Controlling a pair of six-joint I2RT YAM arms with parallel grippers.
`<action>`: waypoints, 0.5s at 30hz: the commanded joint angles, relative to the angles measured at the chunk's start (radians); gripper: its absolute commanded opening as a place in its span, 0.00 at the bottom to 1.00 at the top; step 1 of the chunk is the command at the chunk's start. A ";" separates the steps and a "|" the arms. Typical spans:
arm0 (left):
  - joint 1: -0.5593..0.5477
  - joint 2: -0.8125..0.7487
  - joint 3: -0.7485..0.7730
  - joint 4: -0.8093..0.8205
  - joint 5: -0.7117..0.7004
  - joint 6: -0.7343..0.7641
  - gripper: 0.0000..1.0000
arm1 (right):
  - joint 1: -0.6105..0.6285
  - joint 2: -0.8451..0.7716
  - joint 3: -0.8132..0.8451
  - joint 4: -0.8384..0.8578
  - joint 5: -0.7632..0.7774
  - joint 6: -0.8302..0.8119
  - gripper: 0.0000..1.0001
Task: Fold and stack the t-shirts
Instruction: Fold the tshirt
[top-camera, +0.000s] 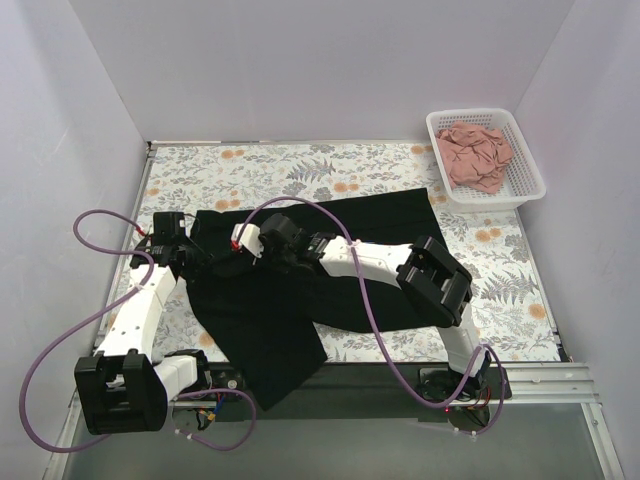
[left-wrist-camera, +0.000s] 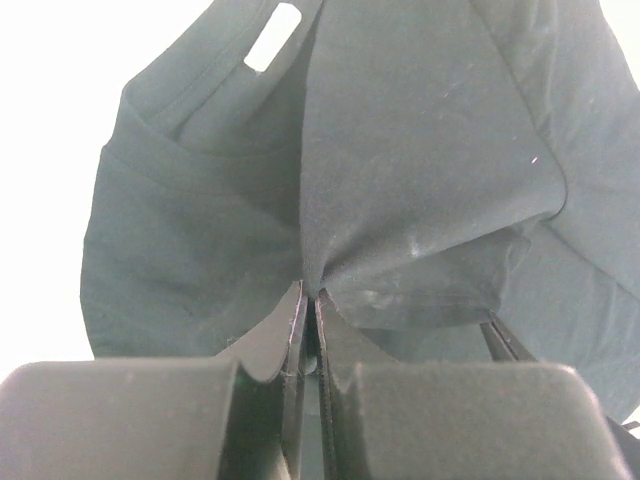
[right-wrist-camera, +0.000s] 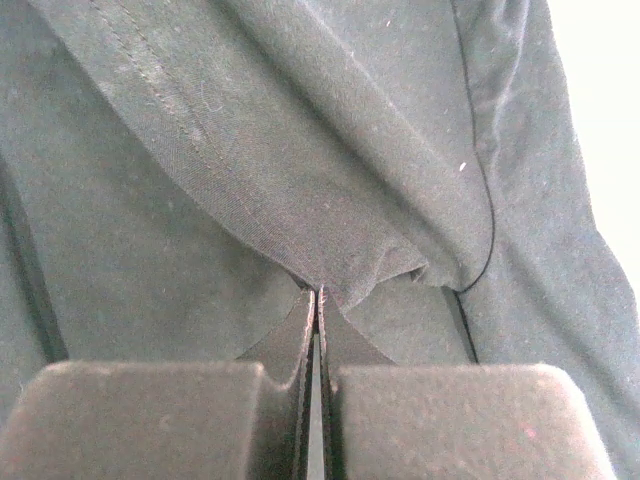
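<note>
Black t-shirt (top-camera: 390, 215) lies spread across the floral table cover (top-camera: 260, 170), with one part trailing over the near edge. Both pincers meet it at its left end, close beside each other. The left gripper (left-wrist-camera: 310, 300) is pinched tight on a fold of the black t-shirt just below the collar, and the white neck label (left-wrist-camera: 272, 37) shows beyond it. The right gripper (right-wrist-camera: 318, 295) is likewise clamped together on a bunched fold beside a stitched hem. The pink t-shirt (top-camera: 477, 155) sits crumpled in the white basket (top-camera: 530, 170) at the far right corner, well apart from both pincers
</note>
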 joint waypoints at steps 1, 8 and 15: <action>0.005 -0.038 0.034 -0.070 0.032 -0.002 0.00 | -0.003 -0.049 0.000 -0.056 -0.004 -0.030 0.01; 0.005 -0.089 0.012 -0.103 0.081 -0.015 0.00 | -0.006 -0.085 -0.054 -0.062 0.000 -0.041 0.01; 0.005 -0.114 -0.047 -0.113 0.106 -0.041 0.00 | -0.007 -0.081 -0.074 -0.062 -0.013 -0.047 0.01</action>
